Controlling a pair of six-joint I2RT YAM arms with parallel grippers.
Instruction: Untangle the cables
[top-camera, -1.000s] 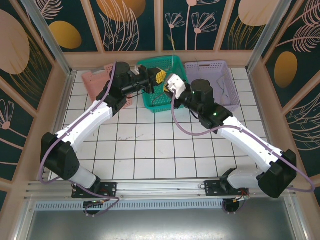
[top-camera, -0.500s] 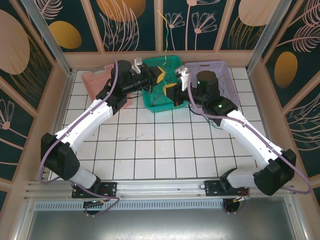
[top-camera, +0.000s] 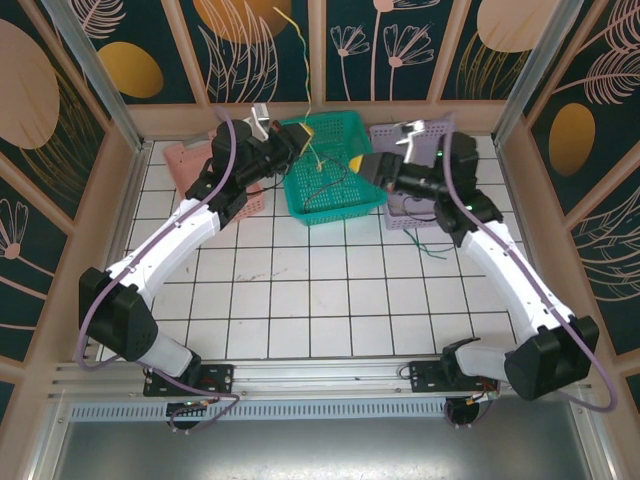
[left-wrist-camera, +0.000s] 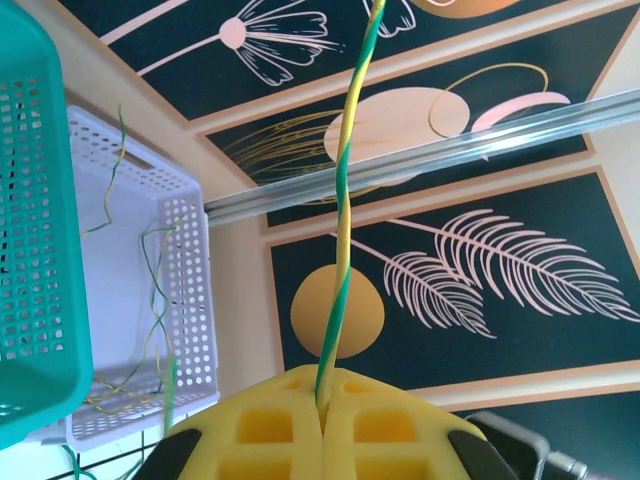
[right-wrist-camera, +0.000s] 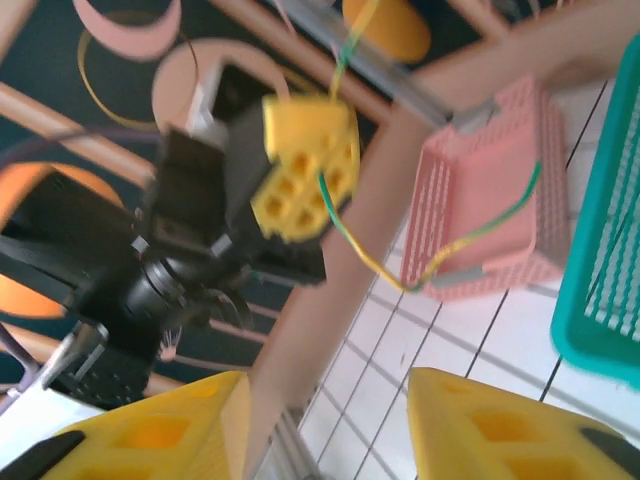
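The white-tiled table (top-camera: 300, 300) carries a pink basket (top-camera: 182, 160) upper left, teal basket (top-camera: 340, 214) upper centre, lilac basket (top-camera: 412, 218) upper right; a green cable (top-camera: 432, 246) lies just below the lilac one.

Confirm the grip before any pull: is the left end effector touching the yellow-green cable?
Touching. The left wrist view shows the yellow-green cable running down into the seam between the left end effector's closed yellow pads, pinched there.

Right hand (right-wrist-camera: 325, 425) open now, farther right; yellow-green cable (left-wrist-camera: 345, 200) higher in left hand (left-wrist-camera: 322, 420).
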